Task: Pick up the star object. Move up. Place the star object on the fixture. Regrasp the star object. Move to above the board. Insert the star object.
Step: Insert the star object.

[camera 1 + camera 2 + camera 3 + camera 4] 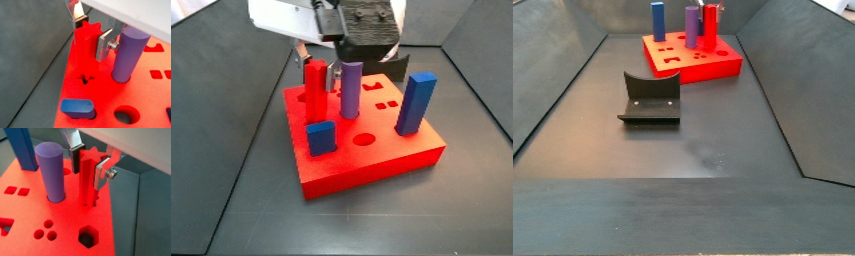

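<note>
The red star object (pixel 85 45) (pixel 88 178) stands upright on the red board (pixel 100 100) (pixel 67 223), with its lower end at the board's surface near one edge. My gripper (pixel 90 32) (pixel 88 164) comes down from above. Its dark pad lies against one side of the star's top and its silver plate against the opposite side, so it is shut on the star. In both side views the star object (pixel 314 82) (pixel 708 25) rises about as high as the purple cylinder (pixel 350 88) beside it. The fixture (pixel 651 98) sits bare on the floor, apart from the board (pixel 714 68).
The purple cylinder (pixel 128 55) (pixel 51 173) stands close beside the star. A tall blue peg (pixel 414 103) and a short blue peg (pixel 321 137) stand elsewhere in the board (pixel 372 165). Dark sloped walls ring the floor.
</note>
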Controlling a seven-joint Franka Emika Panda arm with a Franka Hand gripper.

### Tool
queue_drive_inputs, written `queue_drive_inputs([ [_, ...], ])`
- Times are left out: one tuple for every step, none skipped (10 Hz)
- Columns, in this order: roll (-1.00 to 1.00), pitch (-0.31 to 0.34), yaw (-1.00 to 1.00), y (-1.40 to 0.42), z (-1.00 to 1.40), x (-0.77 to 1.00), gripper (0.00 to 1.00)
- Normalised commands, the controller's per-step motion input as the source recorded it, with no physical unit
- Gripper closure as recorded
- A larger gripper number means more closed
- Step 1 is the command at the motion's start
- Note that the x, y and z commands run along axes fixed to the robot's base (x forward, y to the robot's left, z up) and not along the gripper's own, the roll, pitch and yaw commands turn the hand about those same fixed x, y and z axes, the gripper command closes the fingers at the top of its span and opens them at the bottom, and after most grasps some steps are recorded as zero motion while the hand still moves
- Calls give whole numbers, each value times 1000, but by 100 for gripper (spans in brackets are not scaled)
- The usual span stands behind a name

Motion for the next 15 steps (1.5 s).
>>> queue_drive_inputs([
  [-6,0,503,-89,-857,274,100],
  [-21,0,549,-186,-831,294,100],
  [-27,-210,157,-243,-649,0,100],
  [-21,-270,-66,0,-683,-69,100],
  [-87,-191,-511,203,-697,-266,100],
  [-101,-131,-626,163,-757,-280,100],
  [-19,0,-17,9,0,0,100],
  [0,-83,0,-234,-323,0,100],
  [0,-123,-69,-300,-486,-49,100],
  [-23,-190,-380,-249,-523,-114,100],
  [-10,0,0,0,0,0,100],
  [0,-4,0,9,-331,-51,100],
  [0,0,54,240,-514,-66,100],
  [0,0,157,114,-60,-14,100],
  [0,0,0,0,-69,-3,100],
])
